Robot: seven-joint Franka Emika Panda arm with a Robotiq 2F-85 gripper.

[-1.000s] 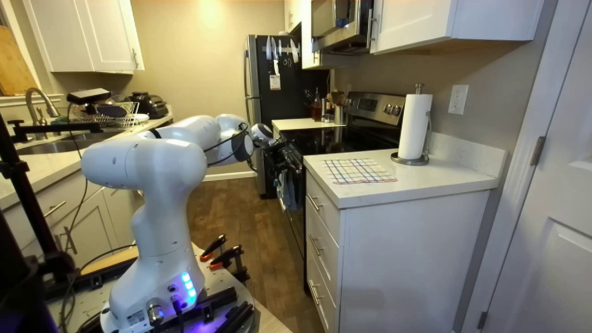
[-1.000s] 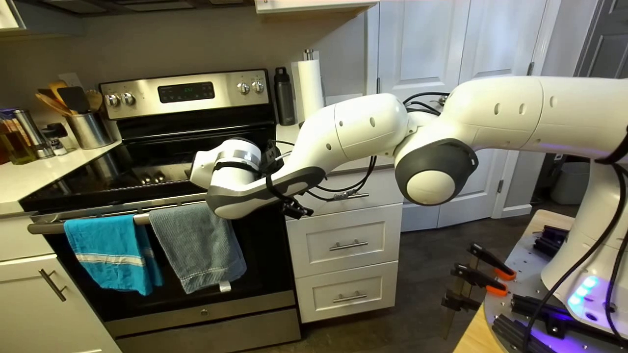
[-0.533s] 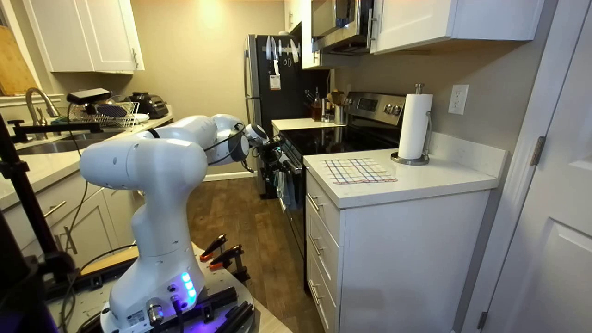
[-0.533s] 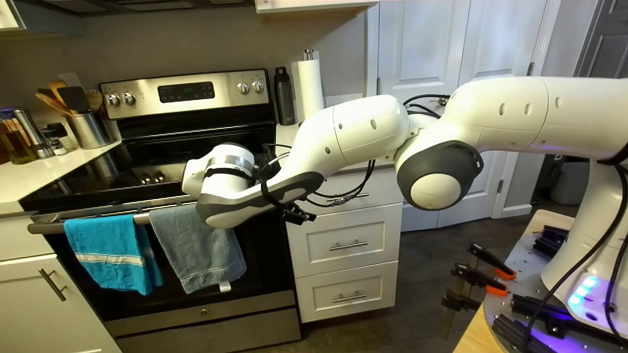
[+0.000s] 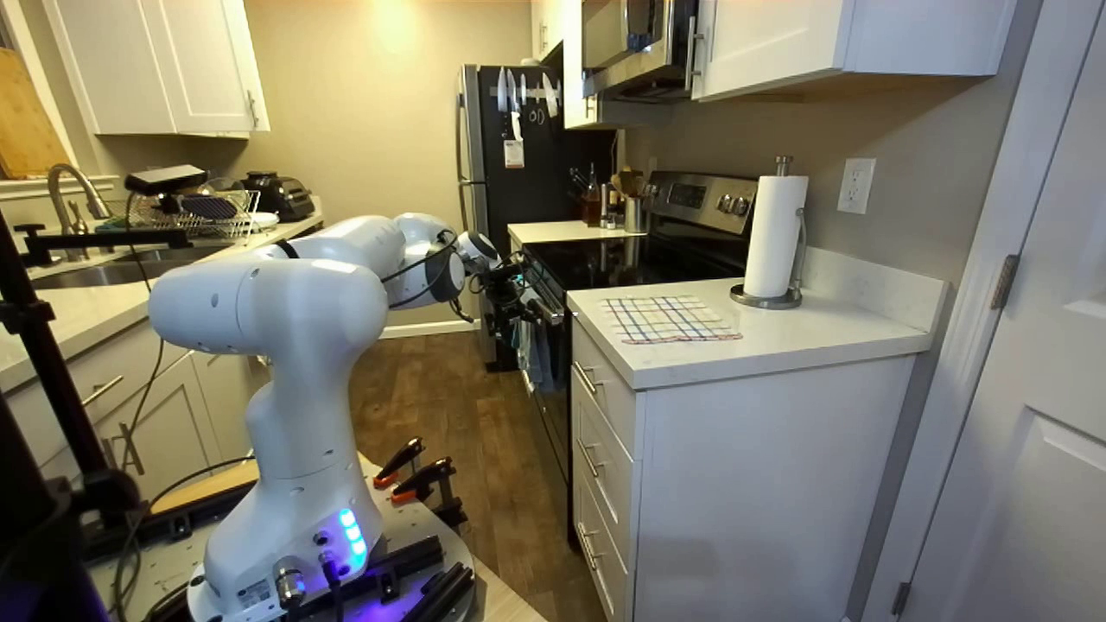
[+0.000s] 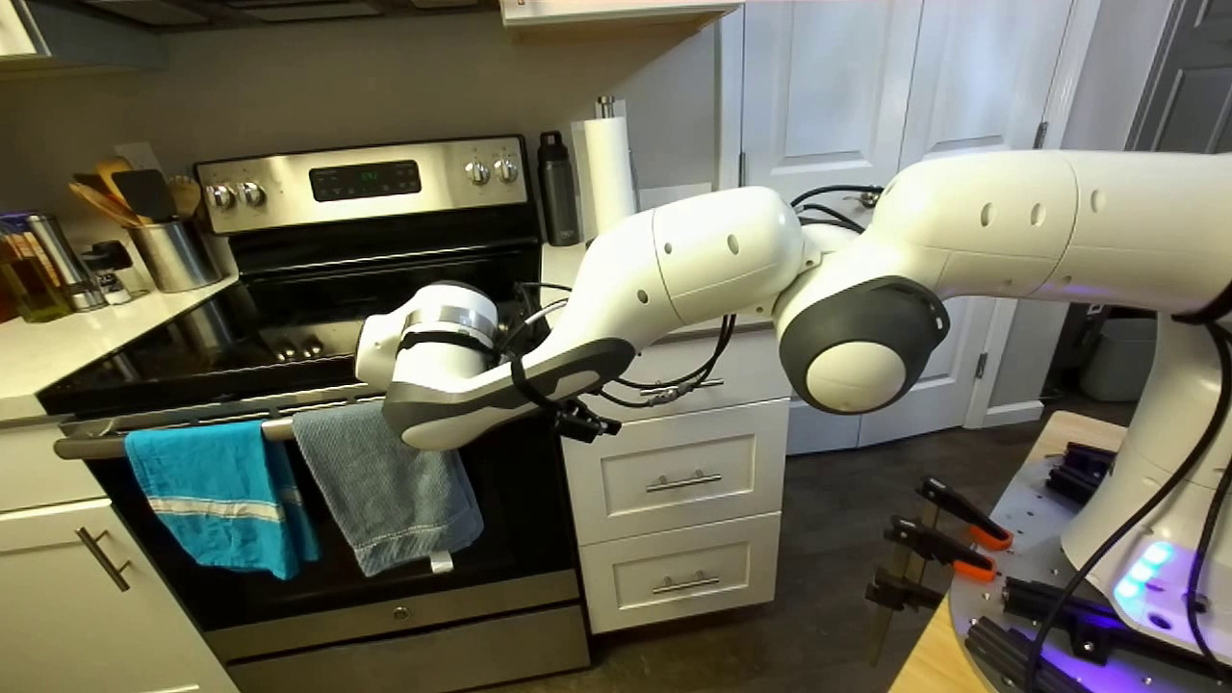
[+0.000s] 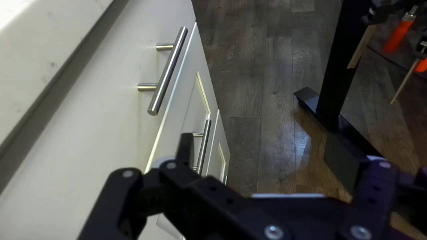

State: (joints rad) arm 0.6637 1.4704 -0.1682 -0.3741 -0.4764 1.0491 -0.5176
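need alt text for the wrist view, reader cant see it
Open, empty black claw near white drawers with metal bar handles, under a pale countertop. To the right, a black stand leg rests on dark wood floor.

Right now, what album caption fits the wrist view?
Open robot gripper beside white drawers with metal handles, plank floor below.

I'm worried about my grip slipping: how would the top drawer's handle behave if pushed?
The handle is probably stiff: it's a straight metal bar. Its smooth, shiny surface may be slippery. Mounted on the drawer, it likely won't roll.
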